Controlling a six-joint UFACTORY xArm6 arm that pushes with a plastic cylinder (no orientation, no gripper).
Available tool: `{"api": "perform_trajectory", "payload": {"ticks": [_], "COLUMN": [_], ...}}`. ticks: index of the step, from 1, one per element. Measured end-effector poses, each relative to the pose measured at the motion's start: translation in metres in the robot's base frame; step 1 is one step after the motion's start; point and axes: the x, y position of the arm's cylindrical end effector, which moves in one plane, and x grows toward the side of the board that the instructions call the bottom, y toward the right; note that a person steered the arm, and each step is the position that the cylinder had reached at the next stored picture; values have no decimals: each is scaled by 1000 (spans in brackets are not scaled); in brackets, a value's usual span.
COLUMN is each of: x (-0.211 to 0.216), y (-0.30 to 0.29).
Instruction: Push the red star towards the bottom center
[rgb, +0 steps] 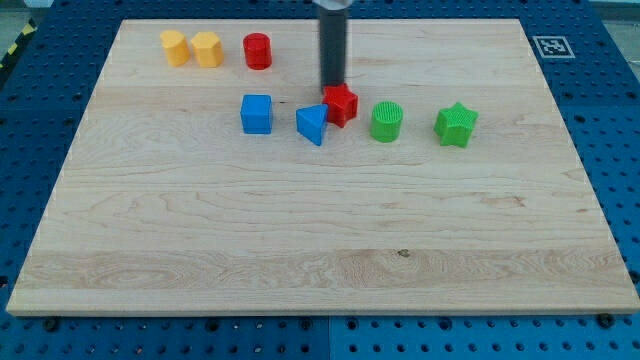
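The red star (343, 105) lies on the wooden board (320, 230) a little above the middle. My tip (332, 88) stands at the star's upper left edge, touching it or nearly so. A blue triangular block (312, 124) sits against the star's lower left side. A blue cube (256, 114) lies further to the view's left. A green cylinder (386, 122) and a green star (456, 124) lie to the view's right of the red star.
A red cylinder (258, 51) and two yellow blocks (175, 47) (207, 49) sit near the view's top left. A marker tag (551, 46) is at the board's top right corner. Blue pegboard surrounds the board.
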Motion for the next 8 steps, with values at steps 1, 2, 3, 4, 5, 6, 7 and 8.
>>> {"api": "perform_trajectory", "payload": {"ticks": [1, 2, 3, 4, 5, 6, 7, 8], "x": [13, 17, -2, -11, -15, -15, -5, 10], "y": [40, 47, 53, 24, -15, -32, -32, -19]}}
